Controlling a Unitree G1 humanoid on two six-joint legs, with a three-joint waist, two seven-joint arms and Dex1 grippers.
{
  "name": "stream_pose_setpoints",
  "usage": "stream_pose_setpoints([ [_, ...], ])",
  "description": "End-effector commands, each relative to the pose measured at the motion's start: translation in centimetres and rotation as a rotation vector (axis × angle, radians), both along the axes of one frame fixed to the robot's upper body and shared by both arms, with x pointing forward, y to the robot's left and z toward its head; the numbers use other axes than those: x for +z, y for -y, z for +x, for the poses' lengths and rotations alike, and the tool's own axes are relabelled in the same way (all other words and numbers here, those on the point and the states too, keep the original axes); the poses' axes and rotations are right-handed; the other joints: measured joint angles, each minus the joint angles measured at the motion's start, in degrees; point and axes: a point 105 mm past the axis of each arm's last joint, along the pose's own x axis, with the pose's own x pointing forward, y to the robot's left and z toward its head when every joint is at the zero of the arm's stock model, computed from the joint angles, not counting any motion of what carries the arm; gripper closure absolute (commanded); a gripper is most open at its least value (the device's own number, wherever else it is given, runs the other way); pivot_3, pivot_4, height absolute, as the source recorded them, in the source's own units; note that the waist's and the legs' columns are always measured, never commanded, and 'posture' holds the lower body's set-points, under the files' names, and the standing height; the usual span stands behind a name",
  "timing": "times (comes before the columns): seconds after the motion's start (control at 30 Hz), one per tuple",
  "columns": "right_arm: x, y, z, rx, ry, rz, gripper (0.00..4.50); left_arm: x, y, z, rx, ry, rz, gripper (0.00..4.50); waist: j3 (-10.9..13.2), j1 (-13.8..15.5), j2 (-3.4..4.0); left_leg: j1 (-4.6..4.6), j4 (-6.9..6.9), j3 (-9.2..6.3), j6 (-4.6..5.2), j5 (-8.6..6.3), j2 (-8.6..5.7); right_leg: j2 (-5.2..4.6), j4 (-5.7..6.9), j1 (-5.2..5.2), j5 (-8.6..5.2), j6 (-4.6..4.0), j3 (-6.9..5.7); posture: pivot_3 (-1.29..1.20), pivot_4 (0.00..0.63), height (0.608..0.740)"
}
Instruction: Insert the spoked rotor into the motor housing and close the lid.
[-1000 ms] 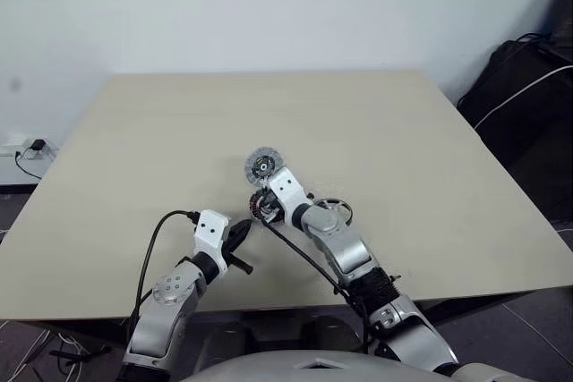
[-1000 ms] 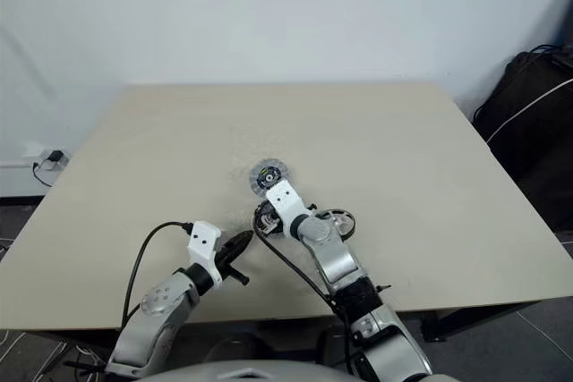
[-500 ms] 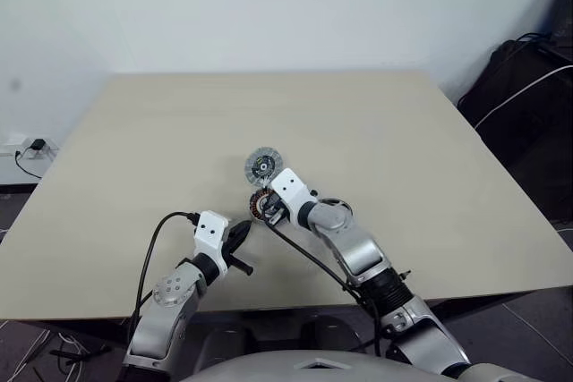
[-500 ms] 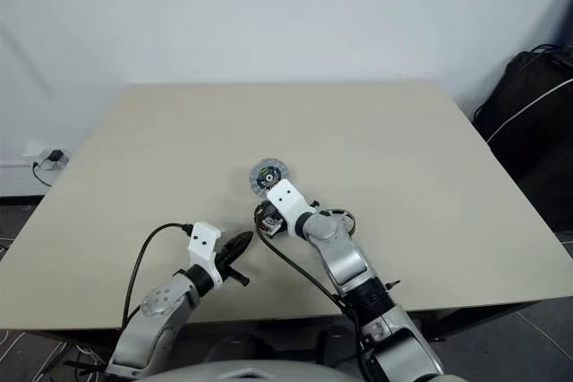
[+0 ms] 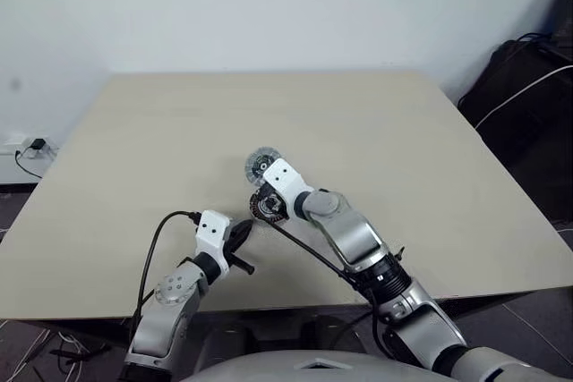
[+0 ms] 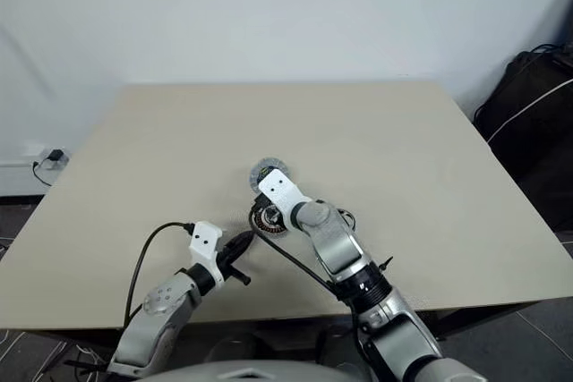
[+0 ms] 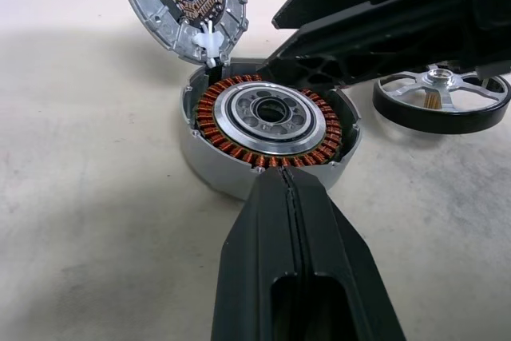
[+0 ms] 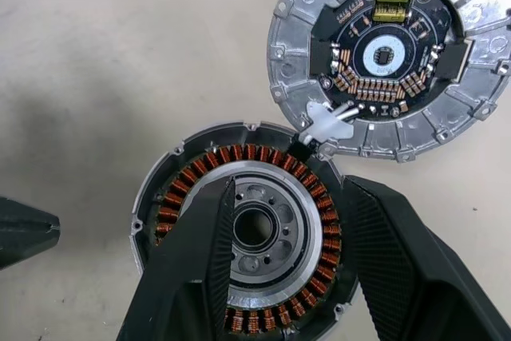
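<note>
Looking into the motor housing, you find only its copper windings and pale hub; the spoked rotor lies on the table just beside it, still outside. The lid lies dark face up, touching the housing's far edge at a small white tab. Your right gripper hangs over the housing with its fingers spread, one across the hub, the other past the rim, holding nothing; a second ago it sat lower against the housing. Your left gripper is pressed closed, tips at the housing's near wall. In the head views the right arm covers the rotor.
</note>
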Motion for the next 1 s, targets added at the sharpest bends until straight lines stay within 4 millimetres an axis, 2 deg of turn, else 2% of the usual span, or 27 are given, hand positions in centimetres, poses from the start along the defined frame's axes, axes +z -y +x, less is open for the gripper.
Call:
stream_pose_setpoints([
  [0.03,0.6,-0.2,0.5,-0.008,-0.008,-0.026,2.24,0.7,0.3,0.3,-0.003,0.035,-0.015,4.5,0.0,0.0,0.0,-0.02,0.01,0.0,0.0,0.0,0.0,0.0,0.0,0.01,0.0,0.0,-0.01,0.0,0.0,0.74],
  [0.97,-1.3,-0.2,1.1,-0.007,-0.059,-0.129,2.24,0.7,0.1,0.2,0.024,0.041,-0.023,4.5,0.0,-0.2,-0.01,-0.09,0.08,0.01,-0.02,0.02,0.0,0.05,0.06,0.07,0.03,0.05,0.01,0.0,0.0,0.74],
  [1.0,-1.3,-0.2,1.1,-0.007,-0.06,-0.13,2.42,0.7,0.1,0.2,0.024,0.042,-0.023,4.5,0.0,-0.2,-0.01,-0.09,0.08,0.01,-0.02,0.02,0.0,0.05,0.06,0.07,0.03,0.05,0.01,0.0,0.0,0.74],
])
